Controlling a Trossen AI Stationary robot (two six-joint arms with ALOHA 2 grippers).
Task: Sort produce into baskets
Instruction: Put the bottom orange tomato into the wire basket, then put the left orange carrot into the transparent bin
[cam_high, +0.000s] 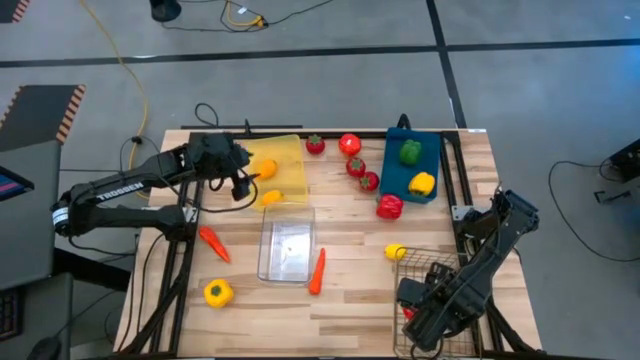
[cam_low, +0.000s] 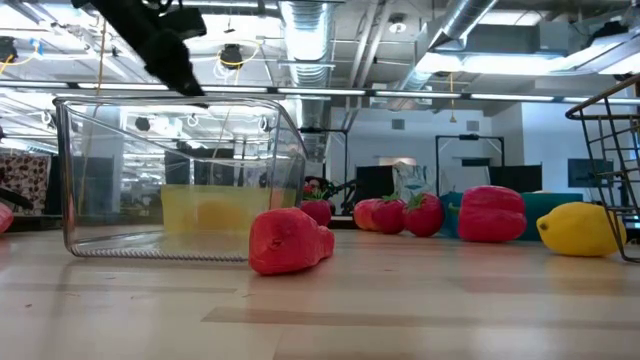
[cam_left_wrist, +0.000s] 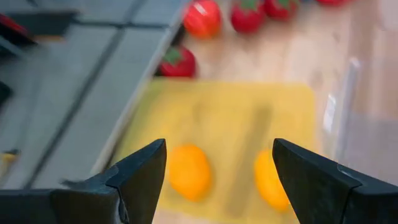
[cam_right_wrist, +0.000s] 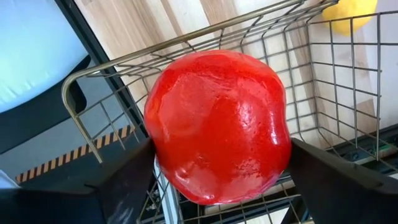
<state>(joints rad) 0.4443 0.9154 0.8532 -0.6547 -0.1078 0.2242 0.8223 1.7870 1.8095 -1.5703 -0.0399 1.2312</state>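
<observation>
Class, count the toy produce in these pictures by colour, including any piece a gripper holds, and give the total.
Red produce: 6, one in the right gripper
Orange produce: 4, including two carrots
Yellow produce: 3
Green produce: 1
Total: 14

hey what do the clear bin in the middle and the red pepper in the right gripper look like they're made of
The clear bin: apparently hard transparent plastic, since the room shows through its glossy walls. The red pepper, held between the right gripper's fingers above the wire basket: probably molded plastic or rubber, smooth and shiny with bright highlights.
</observation>
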